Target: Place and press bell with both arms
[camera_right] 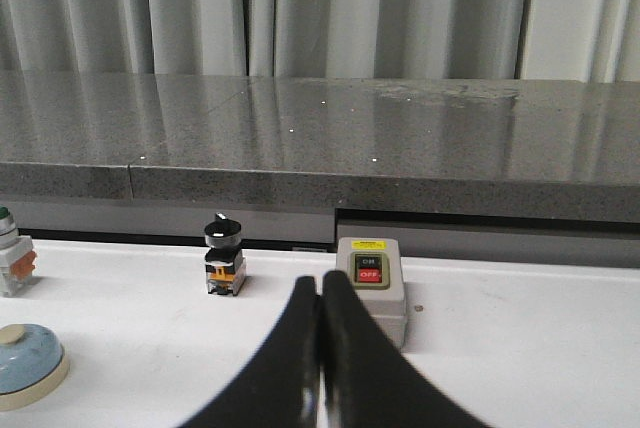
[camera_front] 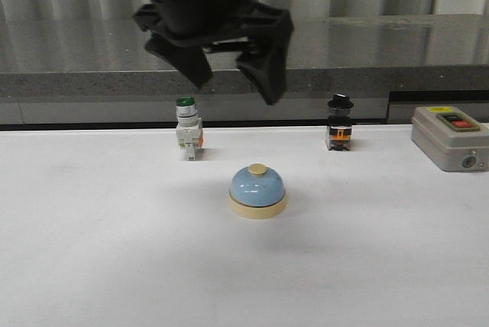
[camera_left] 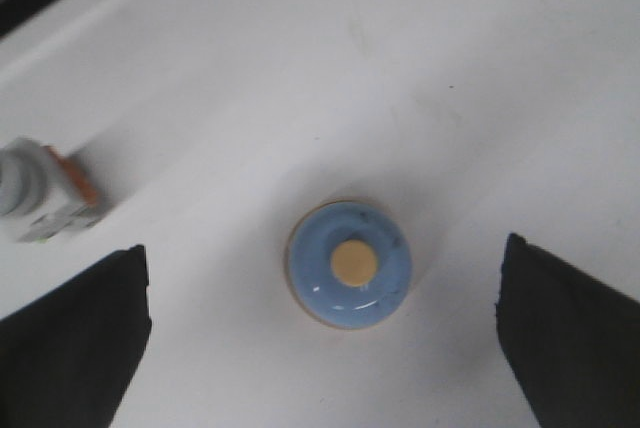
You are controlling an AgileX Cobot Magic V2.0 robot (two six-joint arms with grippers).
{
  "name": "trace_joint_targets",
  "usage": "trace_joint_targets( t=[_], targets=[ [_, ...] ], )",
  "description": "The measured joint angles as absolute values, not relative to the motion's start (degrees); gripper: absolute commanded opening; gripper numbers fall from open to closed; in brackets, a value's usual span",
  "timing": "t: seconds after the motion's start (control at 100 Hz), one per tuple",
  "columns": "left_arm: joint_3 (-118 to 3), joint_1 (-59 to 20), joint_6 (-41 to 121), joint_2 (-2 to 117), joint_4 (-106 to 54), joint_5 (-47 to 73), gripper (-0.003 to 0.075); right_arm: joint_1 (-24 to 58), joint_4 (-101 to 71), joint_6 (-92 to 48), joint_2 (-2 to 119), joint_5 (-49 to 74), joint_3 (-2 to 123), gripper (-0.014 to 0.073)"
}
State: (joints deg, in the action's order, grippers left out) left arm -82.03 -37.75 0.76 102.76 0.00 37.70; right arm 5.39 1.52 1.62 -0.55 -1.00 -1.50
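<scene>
Front view: my left fingers [camera_front: 237, 71] hang released above the bell [camera_front: 257, 190] — it sits at 6 o'clock on the bench [camera_front: 92, 250]. Left wrist: centred between them. Right wrist: my right fingers [camera_right: 320, 348] clenched empty — bell at 9 o'clock, farther.

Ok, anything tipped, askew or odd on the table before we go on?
Nothing stands out. The bell sits upright and flat on the table, free of the left hand open above it. The green-capped switch, black selector switch and grey box stand upright too.
</scene>
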Motion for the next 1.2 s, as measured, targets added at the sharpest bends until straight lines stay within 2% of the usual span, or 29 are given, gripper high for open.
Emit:
trace_joint_targets(
  t=[0.6, 0.91, 1.03, 1.1, 1.2],
  targets=[
    [-47.87, -13.19, 0.51, 64.84, -0.61, 24.96, 0.0663, 5.39, 1.52, 1.62, -0.55, -1.00, -1.50, -0.0060],
    [-34.56, -9.77, 0.42, 43.20, -1.35, 24.85, 0.0652, 5.39, 1.52, 1.62, -0.55, -1.00, -1.50, -0.0060],
    [-31.70, -9.77, 0.42, 37.11, -1.39, 24.85, 0.0559, 5.39, 1.52, 1.62, -0.55, -1.00, -1.50, -0.0060],
    [-30.65, -9.77, 0.42, 34.56, -1.39, 24.98, 0.0447, 5.39, 1.52, 1.62, -0.55, -1.00, -1.50, -0.0060],
    [-30.15, -9.77, 0.42, 32.30, -1.48, 25.08, 0.0234, 5.39, 1.52, 1.62, -0.55, -1.00, -1.50, -0.0060]
  ],
)
